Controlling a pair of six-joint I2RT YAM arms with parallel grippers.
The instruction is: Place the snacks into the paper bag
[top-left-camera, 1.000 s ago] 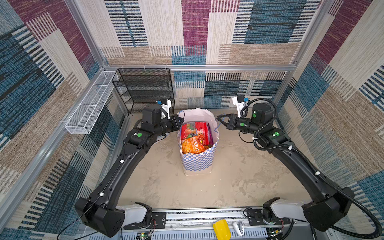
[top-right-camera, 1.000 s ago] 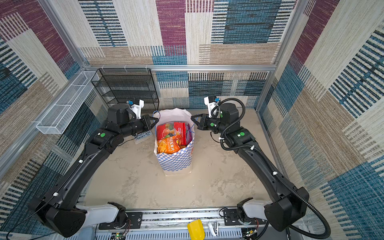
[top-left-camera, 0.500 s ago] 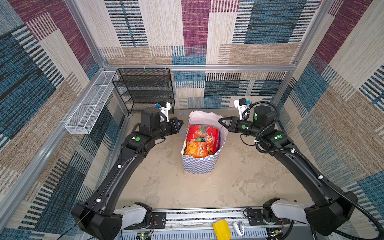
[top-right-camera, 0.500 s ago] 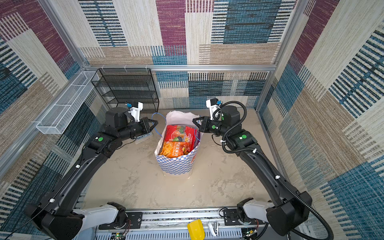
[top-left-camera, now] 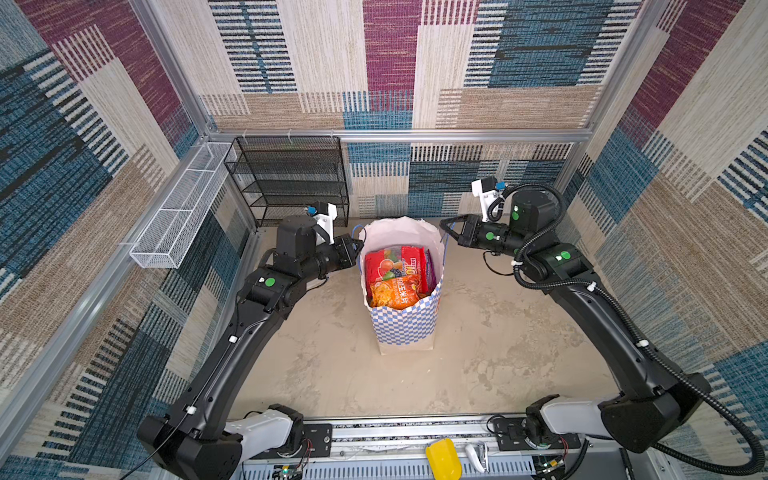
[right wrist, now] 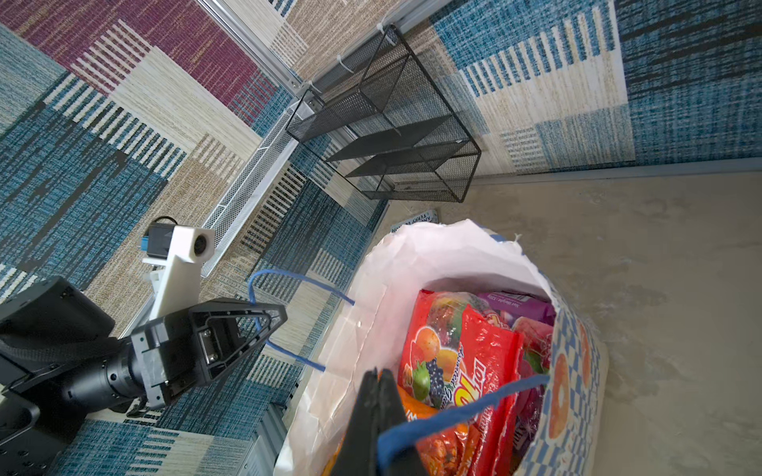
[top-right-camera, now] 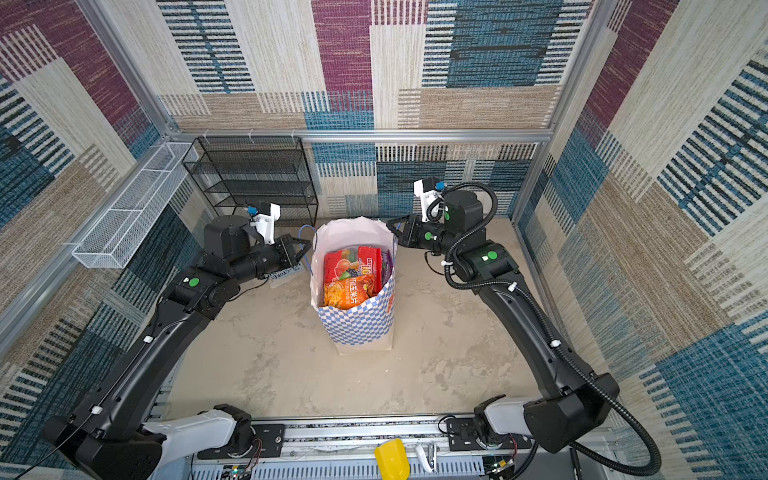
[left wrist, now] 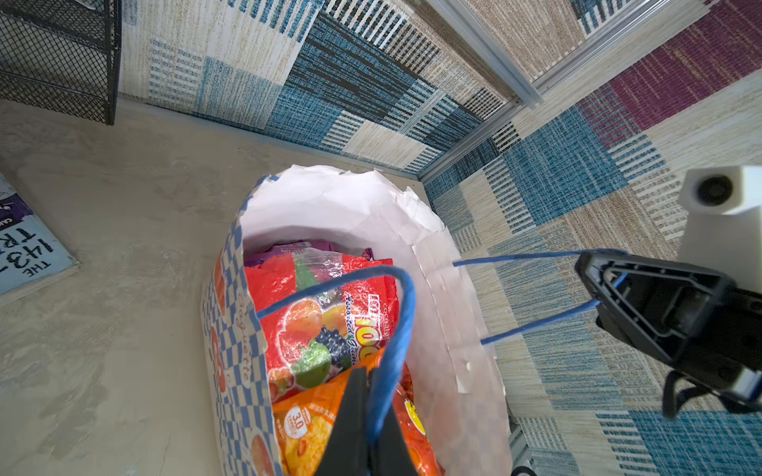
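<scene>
Patchwork-walled cell, mottled beige tabletop. Paper bag (top-left-camera: 405, 328) upright mid-tabletop, snacks (top-left-camera: 395, 276) packed inside, red and orange packets uppermost; none seen outside. Over last second bag has edged slightly toward right arm and stands straighter. Left tool (top-left-camera: 357, 249) clamped on one blue cord handle (left wrist: 402, 313); right tool (top-left-camera: 444, 227) clamped on opposite handle (right wrist: 453, 412), drawn taut. Likely meaning: loading done, arms steadying or lifting bag.

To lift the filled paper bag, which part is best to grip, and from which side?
Its two blue cord handles, one from each side. The paper bag stands upright and packed; its thin rim is already torn, while the cords loop outward.
</scene>
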